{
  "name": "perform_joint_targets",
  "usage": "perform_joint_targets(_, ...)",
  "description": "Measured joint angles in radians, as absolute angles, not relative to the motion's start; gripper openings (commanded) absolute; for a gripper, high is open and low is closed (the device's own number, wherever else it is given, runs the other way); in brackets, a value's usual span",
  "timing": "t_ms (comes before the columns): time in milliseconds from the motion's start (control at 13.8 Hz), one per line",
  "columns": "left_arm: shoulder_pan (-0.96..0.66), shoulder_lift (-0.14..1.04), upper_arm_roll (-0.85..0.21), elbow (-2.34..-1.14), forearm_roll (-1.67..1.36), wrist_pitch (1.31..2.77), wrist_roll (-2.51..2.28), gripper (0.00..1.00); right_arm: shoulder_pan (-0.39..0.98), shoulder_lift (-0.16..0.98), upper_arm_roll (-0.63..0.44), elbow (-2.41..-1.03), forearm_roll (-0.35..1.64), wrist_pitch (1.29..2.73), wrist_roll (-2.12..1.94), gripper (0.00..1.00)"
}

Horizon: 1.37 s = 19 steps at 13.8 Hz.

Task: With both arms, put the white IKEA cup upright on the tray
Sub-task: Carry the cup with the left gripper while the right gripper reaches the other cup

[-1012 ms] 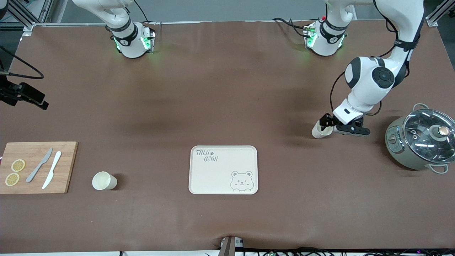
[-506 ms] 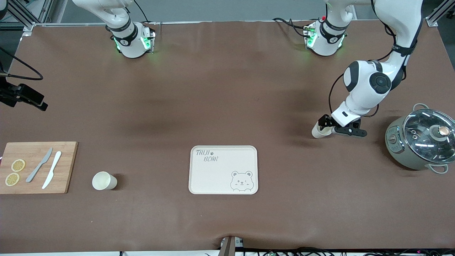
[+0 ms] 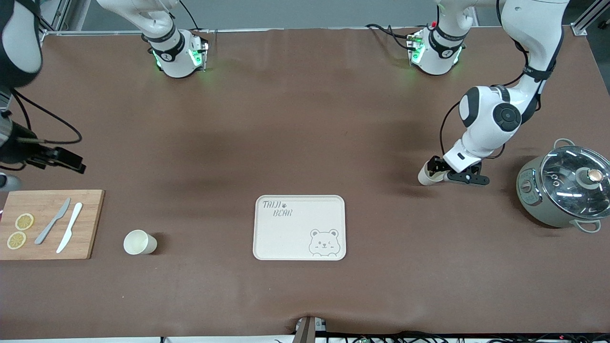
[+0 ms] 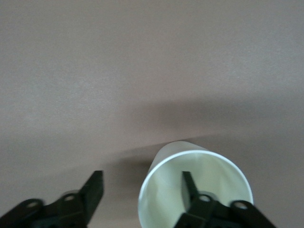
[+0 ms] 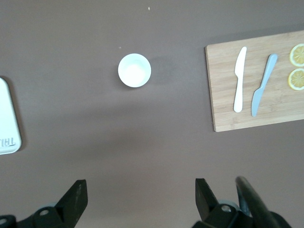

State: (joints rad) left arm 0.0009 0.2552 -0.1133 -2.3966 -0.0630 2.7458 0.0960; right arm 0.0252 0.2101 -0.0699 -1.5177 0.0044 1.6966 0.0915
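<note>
Left gripper (image 3: 436, 172) at a cup (image 3: 425, 175) near the table's left-arm end, one finger (image 4: 190, 187) inside the rim, seemingly not yet clamped. Right gripper (image 5: 137, 197) hangs wide open high up near the cutting board's back edge, not yet above the second cup (image 5: 134, 70).

Both arms: glossy white rounded shells, black joint bands and round black joint caps. Left arm (image 3: 491, 119) carries looped black cables along its links; right arm (image 3: 157, 28) likewise. Green lights glow at both bases. Each end effector: small, black, two-fingered.
</note>
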Motion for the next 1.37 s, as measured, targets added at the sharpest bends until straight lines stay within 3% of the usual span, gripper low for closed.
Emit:
perform_joint_targets(289, 0.004, 0.256, -0.113, -2.391, -0.063, 2.747, 0.096, 0.0, 0.026, 0.318, -0.07, -1.518, 0.004, 1.717, 0.091, 1.0)
perform_joint_targets(723, -0.034, 0.268, -0.116, -2.32, -0.063, 2.746, 0.02, 0.0, 0.023, 0.474, -0.074, -1.519, 0.004, 1.898, 0.091, 1.0)
perform_joint_targets(940, -0.105, 0.318, -0.119, -2.219, -0.063, 2.688, -0.087, 0.0, 0.024, 0.535, -0.073, -1.518, 0.004, 1.974, 0.091, 1.0)
perform_joint_targets(1373, -0.271, 0.47, -0.12, -1.876, -0.052, 2.412, -0.387, 0.0, 0.037, 0.598, -0.038, -1.515, 0.004, 2.156, 0.091, 1.0)
